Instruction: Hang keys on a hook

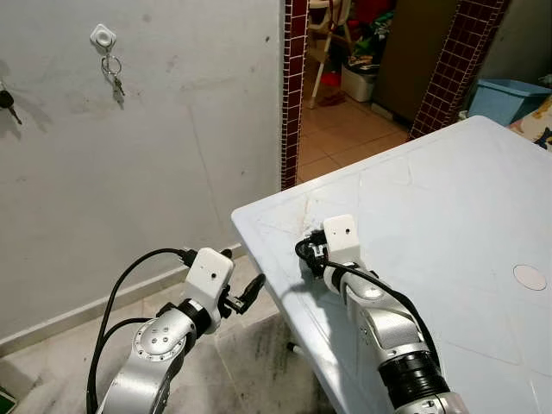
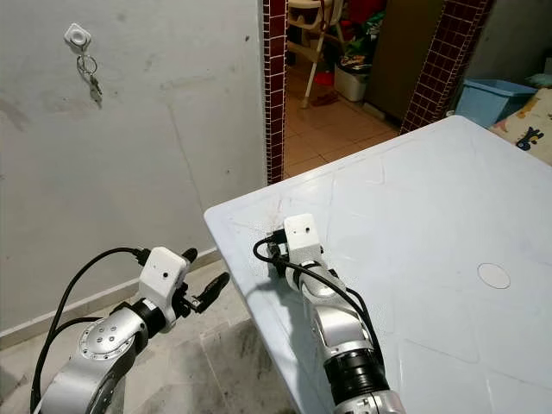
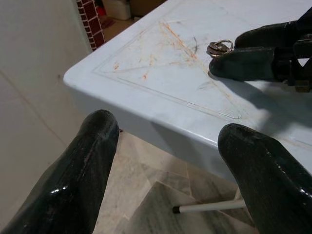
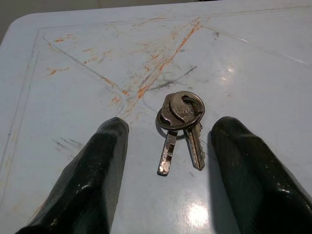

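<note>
Item: keys [image 4: 180,127], two on a ring, flat on table [image 1: 448,198] near its corner. Our right gripper [image 4: 168,161] is spread, fingers either side of keys; left gripper [image 3: 170,170] spread, off table corner. We judge them light, stiff, slippery; pinch at ring/heads.

Two keys [image 4: 180,127] on one ring lie flat on the pale table [image 4: 253,68], which is scratched with orange marks. The right gripper [image 4: 168,165] is spread wide, one black finger on each side of the keys, not touching them.

Bench [image 4: 253,53] pale blue-white, streaked with orange-rust scratches. Keys [image 4: 180,127] dull tarnished silver. Tool fingers [image 4: 92,180] glossy black. Doorway tiles [image 1: 293,86] dark red. Wall hook [image 1: 103,36] white.
</note>
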Robot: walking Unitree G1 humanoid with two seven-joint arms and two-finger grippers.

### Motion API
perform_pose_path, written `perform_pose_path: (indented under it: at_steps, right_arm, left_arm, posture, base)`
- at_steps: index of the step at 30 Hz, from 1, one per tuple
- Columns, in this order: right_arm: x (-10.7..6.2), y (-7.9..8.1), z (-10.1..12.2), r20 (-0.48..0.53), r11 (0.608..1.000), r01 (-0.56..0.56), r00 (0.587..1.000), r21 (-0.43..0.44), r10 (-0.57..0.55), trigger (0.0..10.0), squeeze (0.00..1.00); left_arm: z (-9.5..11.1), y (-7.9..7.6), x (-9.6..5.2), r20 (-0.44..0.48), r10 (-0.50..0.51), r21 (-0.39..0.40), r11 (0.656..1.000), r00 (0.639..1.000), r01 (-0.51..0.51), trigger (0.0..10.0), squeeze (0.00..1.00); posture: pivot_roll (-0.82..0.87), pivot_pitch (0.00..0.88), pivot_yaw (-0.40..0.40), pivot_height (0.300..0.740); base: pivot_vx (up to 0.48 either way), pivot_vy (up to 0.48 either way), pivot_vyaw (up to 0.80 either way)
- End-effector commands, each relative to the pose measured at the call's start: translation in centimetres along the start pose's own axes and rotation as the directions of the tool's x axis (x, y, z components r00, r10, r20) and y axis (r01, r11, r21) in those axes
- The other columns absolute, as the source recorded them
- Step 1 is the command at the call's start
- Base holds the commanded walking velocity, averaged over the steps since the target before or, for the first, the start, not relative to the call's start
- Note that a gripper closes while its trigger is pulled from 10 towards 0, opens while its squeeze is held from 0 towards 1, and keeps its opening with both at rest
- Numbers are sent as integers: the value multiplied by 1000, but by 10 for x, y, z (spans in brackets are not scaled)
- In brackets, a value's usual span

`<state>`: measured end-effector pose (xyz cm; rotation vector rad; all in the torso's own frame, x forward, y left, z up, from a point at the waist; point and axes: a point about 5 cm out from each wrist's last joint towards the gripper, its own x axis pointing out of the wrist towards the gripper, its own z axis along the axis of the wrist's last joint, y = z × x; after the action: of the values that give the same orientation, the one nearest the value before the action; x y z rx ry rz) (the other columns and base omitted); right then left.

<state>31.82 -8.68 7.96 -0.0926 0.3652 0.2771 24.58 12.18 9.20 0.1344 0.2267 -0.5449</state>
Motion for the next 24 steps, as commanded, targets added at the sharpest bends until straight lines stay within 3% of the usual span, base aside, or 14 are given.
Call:
perform_pose_path:
  at_steps: [1,3,4,5,6,7,24]
  right_arm:
    - [3,2,2,6,1000,-2,1000,7,2,10000,0]
    - [6,4,-1,-8,999,-11,1000,40,11,10000,0]
    - [7,4,-3,-16,998,-16,1000,56,17,8667,0]
    - [9,4,-6,-32,997,-16,999,74,18,3255,0]
    - [10,4,-8,-37,996,-14,999,93,18,2392,0]
    - [10,4,-9,-38,995,-18,999,100,22,0,0]
    - [15,-5,-13,-45,991,1,999,131,5,0,0]
  left_arm:
    - [0,1,-1,-7,0,-1,1000,1000,0,10000,0]
    - [-1,1,-1,-9,-3,-3,1000,1000,3,10000,0]
    - [-1,1,-1,-10,-4,-4,1000,1000,4,10000,0]
    - [-1,1,-1,-10,-5,-5,1000,1000,5,10000,0]
    - [-1,1,-1,-11,-6,-5,1000,1000,6,10000,0]
    - [-1,1,-1,-11,-6,-5,1000,1000,6,10000,0]
    - [0,3,-1,-15,-9,-1,1000,1000,9,10000,0]
  posture:
    - [91,33,38,740]
    - [93,35,38,740]
    - [94,36,39,740]
    - [98,37,38,740]
    - [98,37,38,740]
    - [101,38,38,740]
    - [103,40,47,740]
  base:
    - [0,0,0]
    - [0,0,0]
    - [0,0,0]
    - [0,0,0]
    - [0,0,0]
    - [0,0,0]
    - [0,0,0]
